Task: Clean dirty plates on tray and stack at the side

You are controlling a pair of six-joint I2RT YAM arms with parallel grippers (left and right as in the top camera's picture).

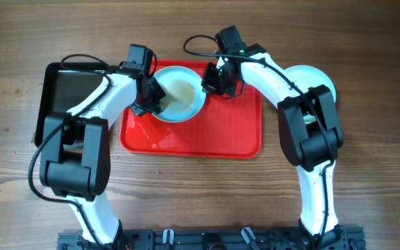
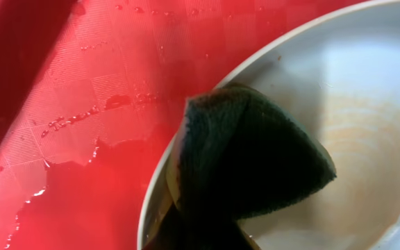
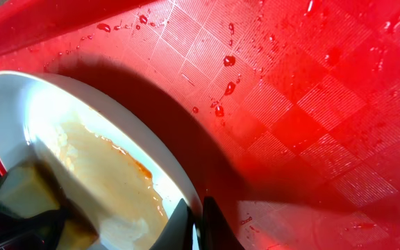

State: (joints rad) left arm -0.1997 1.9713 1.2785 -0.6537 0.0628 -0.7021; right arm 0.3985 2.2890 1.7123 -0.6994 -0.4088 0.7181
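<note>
From above, the red tray (image 1: 214, 142) lies in the middle of the wooden table (image 1: 367, 208). The dirty plate (image 1: 179, 94) sits at the tray's 11 o'clock corner. The left gripper (image 1: 154, 97) is at the plate's 9 o'clock rim, and the right gripper (image 1: 211, 83) is at its 3 o'clock rim. A black tray (image 1: 64, 90) lies at the red tray's 9 o'clock. Another pale plate (image 1: 312, 75) shows at 2 o'clock, partly under the right arm, and I can't tell whether it's one plate or several.

The left wrist view shows a dark green sponge (image 2: 255, 160) clenched in the left jaws. It is pressed over the plate's rim and into the bowl, where faint brownish smears curve across the surface. Water beads and a thin puddle lie on the tray at 9 o'clock.

In the right wrist view, the right fingertips (image 3: 186, 221) are at 6 o'clock, pinched tight on the plate's edge. An orange-brown sauce film (image 3: 110, 173) covers the inside of the plate. The sponge's yellow side is at 8 o'clock, and droplets dot the tray's checkered surface.
</note>
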